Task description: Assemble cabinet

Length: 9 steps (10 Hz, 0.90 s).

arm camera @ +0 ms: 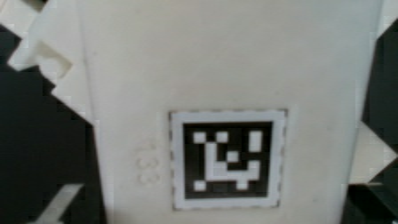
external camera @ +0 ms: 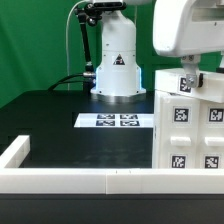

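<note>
Tagged white cabinet upright at exterior view's right; contents hidden. Gripper atop it, grip unclear.

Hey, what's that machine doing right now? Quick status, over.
Gripper down on large white plastic cabinet body, jaws hidden. Body stands against the low white rail. Marker board lies left of the cabinet.

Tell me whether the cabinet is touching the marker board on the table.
Unclear. The exterior view shows no bare black table between the marker board and the cabinet, which stands off to the exterior view's right of the board.
</note>
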Each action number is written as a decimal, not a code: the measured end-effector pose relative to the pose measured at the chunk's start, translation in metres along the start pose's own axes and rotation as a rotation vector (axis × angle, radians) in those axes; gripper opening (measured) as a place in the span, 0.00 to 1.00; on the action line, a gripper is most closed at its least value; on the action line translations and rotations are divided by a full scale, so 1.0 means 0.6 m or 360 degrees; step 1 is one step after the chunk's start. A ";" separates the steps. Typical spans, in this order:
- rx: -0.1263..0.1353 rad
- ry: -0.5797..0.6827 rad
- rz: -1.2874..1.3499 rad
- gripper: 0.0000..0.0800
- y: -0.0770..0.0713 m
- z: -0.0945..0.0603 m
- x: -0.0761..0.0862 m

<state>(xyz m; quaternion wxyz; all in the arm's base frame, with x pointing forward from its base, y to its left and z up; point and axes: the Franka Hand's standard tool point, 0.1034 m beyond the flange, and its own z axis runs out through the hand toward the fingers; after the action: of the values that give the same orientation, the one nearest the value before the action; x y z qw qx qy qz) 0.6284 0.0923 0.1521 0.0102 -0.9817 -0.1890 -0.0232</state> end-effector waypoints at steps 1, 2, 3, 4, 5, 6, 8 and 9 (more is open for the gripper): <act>-0.0003 0.0006 0.0126 0.70 0.003 0.000 0.001; -0.0005 0.0007 0.0240 0.70 0.005 0.000 0.000; -0.0006 0.0007 0.0324 0.70 0.007 0.000 0.000; -0.0006 0.0008 0.0394 0.70 0.007 -0.001 0.000; -0.0007 0.0008 0.0548 0.70 0.009 -0.001 0.000; -0.0008 0.0009 0.0655 0.70 0.010 -0.001 0.000; -0.0010 0.0011 0.0926 0.70 0.014 -0.001 -0.001; -0.0011 0.0012 0.1021 0.70 0.016 -0.002 -0.001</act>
<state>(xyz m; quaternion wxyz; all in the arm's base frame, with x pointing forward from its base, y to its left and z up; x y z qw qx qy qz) 0.6310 0.0831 0.1529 0.0143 -0.9911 0.1305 -0.0230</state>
